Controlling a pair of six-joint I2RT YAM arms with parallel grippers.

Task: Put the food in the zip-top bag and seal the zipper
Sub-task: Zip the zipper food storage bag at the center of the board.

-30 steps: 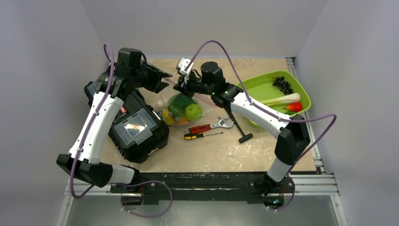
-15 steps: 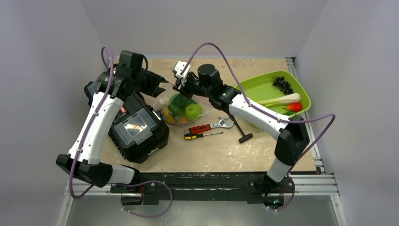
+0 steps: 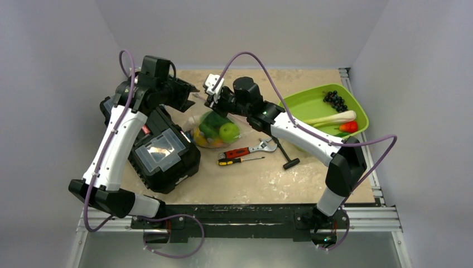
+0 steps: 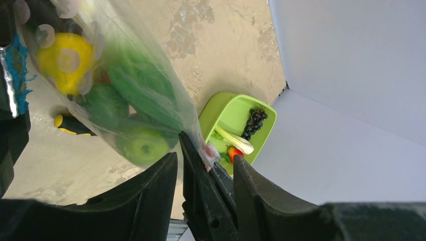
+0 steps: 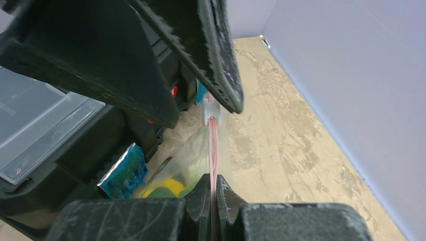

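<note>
The clear zip-top bag (image 3: 215, 129) lies at mid-table, holding a green apple (image 3: 228, 132), a yellow piece (image 4: 65, 55) and green leafy pieces. My right gripper (image 3: 212, 96) is shut on the pinkish-red zipper (image 5: 213, 145), its fingertips (image 5: 223, 193) pinching the strip, which is lifted off the table. My left gripper (image 3: 193, 95) is open. Its fingers straddle the strip's end, where a white slider (image 5: 209, 113) sits; the slider also shows in the right wrist view. Dark grapes (image 3: 336, 100) and the bok choy (image 3: 334, 118) lie in the tray.
A lime-green tray (image 3: 304, 103) at the right also holds a red piece (image 3: 349, 127). A black toolbox (image 3: 162, 151) sits under the left arm. A red-handled wrench (image 3: 248, 149), a screwdriver (image 3: 240, 161) and a black T-handle tool (image 3: 284, 153) lie in front of the bag.
My right gripper has barely moved. The left gripper has shifted slightly. The bag and the tray's contents have not moved.
</note>
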